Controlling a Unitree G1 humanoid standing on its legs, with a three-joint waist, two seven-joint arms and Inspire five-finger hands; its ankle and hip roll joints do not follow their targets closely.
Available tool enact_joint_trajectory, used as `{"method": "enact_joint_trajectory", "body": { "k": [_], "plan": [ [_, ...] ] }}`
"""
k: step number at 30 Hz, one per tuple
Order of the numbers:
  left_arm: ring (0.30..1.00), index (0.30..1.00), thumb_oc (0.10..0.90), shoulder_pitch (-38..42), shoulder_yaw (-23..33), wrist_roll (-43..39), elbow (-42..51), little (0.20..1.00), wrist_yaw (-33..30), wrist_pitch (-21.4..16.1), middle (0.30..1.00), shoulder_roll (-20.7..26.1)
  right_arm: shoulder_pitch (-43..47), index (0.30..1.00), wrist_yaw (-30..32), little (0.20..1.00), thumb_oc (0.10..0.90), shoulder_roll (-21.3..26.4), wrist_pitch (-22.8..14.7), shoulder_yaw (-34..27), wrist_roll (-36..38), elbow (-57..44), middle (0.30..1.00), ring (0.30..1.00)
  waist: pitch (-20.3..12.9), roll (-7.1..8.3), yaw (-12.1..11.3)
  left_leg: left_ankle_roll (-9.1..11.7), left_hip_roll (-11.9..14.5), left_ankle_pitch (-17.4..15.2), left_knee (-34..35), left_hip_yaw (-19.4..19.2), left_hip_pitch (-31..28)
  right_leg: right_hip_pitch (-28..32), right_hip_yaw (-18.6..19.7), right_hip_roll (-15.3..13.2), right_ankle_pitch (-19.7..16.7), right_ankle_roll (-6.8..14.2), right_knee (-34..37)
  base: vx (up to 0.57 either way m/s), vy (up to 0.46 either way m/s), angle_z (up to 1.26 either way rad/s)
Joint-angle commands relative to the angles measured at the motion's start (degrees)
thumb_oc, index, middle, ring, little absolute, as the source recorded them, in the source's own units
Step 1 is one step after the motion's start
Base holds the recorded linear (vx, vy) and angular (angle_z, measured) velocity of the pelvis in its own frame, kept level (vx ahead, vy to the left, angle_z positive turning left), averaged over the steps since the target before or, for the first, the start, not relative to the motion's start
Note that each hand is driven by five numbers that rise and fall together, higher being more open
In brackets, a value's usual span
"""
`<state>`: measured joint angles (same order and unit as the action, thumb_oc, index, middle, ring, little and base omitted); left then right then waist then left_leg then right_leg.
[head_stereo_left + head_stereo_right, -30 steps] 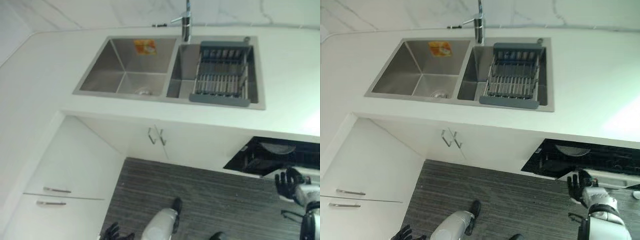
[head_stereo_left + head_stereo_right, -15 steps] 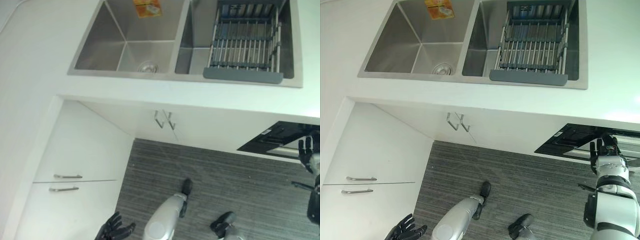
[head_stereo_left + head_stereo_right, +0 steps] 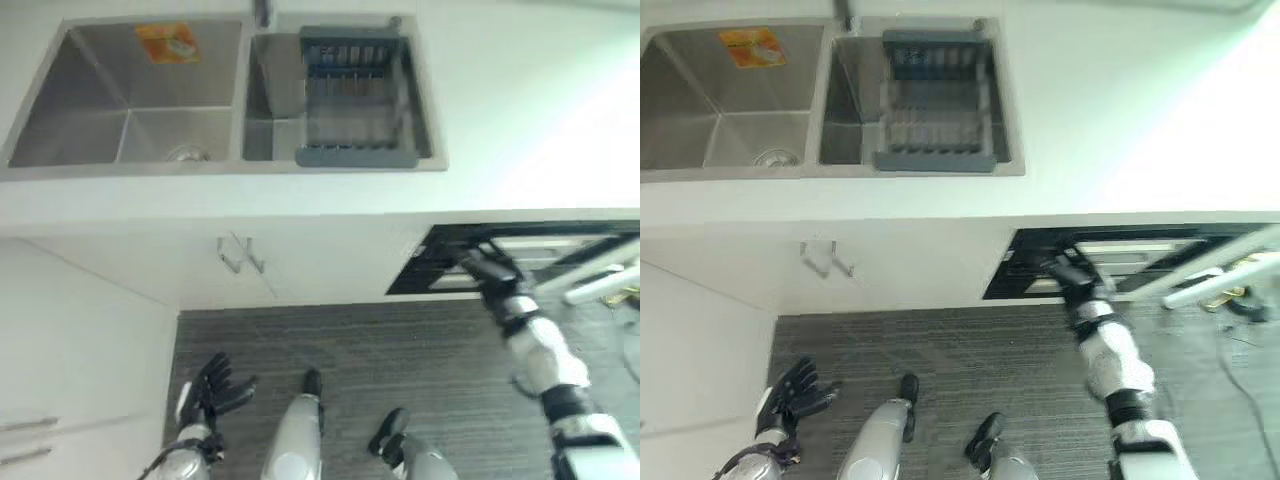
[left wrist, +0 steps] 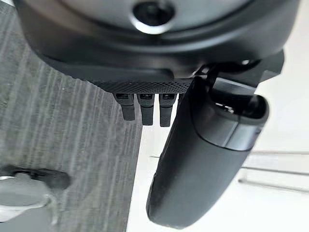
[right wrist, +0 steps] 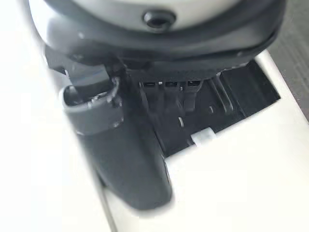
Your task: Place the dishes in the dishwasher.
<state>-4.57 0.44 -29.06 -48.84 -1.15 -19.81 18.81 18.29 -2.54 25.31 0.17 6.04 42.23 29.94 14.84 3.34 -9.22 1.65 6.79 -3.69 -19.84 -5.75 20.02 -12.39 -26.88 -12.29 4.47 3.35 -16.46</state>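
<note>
The dishwasher point(image 3: 445, 262) is built in under the white counter at the right, its door ajar, showing a black gap with pale rack parts inside. My right hand point(image 3: 488, 268) reaches to the left end of that gap. In the right wrist view its fingers point(image 5: 169, 94) point straight into the dark opening point(image 5: 241, 96), above the white door panel point(image 5: 231, 183), and hold nothing. My left hand point(image 3: 213, 384) hangs low over the floor with fingers spread and nothing in it. I see no dishes.
A steel double sink point(image 3: 120, 110) is set in the counter point(image 3: 520, 110), with a grey dish rack point(image 3: 355, 155) over its right basin. White cabinet doors with metal handles point(image 3: 240, 255) stand below. A white bar point(image 3: 600, 285) juts out at the far right.
The camera has swung to the right. My right arm has stretched out, bringing the hand up to the dishwasher's dark gap. The left hand stays open down by the floor.
</note>
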Motion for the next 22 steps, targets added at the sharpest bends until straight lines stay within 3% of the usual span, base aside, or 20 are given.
{"method": "enact_joint_trajectory", "body": {
  "k": [1,5,7,8,9,13,22],
  "plan": [
    [0.900,0.900,0.800,-4.2,-2.3,-0.3,0.8,0.900,-1.5,-0.8,0.900,1.3,0.3,0.900,-2.1,0.900,0.800,2.7,-6.0,-6.0,-1.2,1.5,0.900,0.900,-5.0,-0.45,-2.2,2.9,2.6,-4.6,2.6,1.1,-3.6,2.4,4.7,-4.9,0.6,6.8,-0.7,-0.06,-0.049,-0.33],
    [0.900,0.900,0.800,-3.6,-1.2,-1.9,-0.5,0.900,-2.8,1.5,0.900,-0.7,-6.5,0.900,-4.1,0.900,0.800,0.0,-5.4,-6.3,-3.7,0.3,0.900,0.900,-6.3,-0.57,0.4,3.0,3.7,-4.9,2.6,-0.2,-6.1,3.2,6.4,-3.8,1.5,6.4,-0.7,-0.01,-0.004,-0.41],
    [0.900,0.900,0.800,-2.7,0.6,-2.5,-2.8,0.900,-3.0,3.3,0.900,-2.2,-12.3,0.900,-3.8,0.900,0.800,-2.6,-5.4,-5.5,-11.4,1.9,0.900,0.900,-7.4,-0.55,3.4,3.4,4.5,-5.3,2.6,-1.5,-8.8,4.3,8.6,-2.7,2.8,5.7,-0.7,-0.01,-0.020,-0.78],
    [0.900,0.900,0.800,-2.5,0.7,-2.2,-3.0,0.900,-3.1,3.5,0.900,-2.2,-12.9,0.900,-3.7,0.900,0.800,-2.9,-5.1,-5.3,-11.7,2.2,0.900,0.900,-7.5,-0.53,3.6,3.4,4.5,-5.3,2.6,-1.6,-9.1,4.4,8.7,-2.5,2.9,5.6,-0.7,0.03,-0.060,-0.53],
    [0.900,0.900,0.800,-1.2,0.2,-0.9,-6.0,0.900,-1.0,5.0,0.900,-2.4,-15.7,0.900,-3.8,0.900,0.800,-5.9,-6.7,-4.7,-16.4,13.0,0.900,0.900,-8.5,-0.86,5.0,3.6,4.6,-5.6,2.6,-2.1,-10.6,5.4,9.3,-1.8,3.6,5.0,-0.7,0.06,-0.061,-0.22],
    [0.900,0.900,0.800,0.1,-2.2,1.0,-10.3,0.900,0.8,5.4,0.900,-2.9,-15.1,0.900,-3.5,0.900,0.800,-7.6,-5.8,-6.0,-17.5,29.2,0.900,0.900,-9.4,-1.79,5.4,3.7,4.9,-6.3,2.6,-2.3,-12.4,6.8,9.4,-0.9,4.8,4.4,-0.7,0.06,-0.024,-0.09],
    [0.900,0.900,0.800,0.6,-2.7,1.2,-13.0,0.900,3.5,5.4,0.900,-2.4,-16.0,0.900,-4.7,0.900,0.800,-7.4,-5.9,-5.8,-23.6,36.7,0.900,0.900,-10.8,-2.66,5.6,3.8,4.6,-6.3,2.6,-2.0,-12.9,7.0,9.3,-0.7,5.1,3.9,-0.7,0.04,0.000,-0.01]
  ]
}}
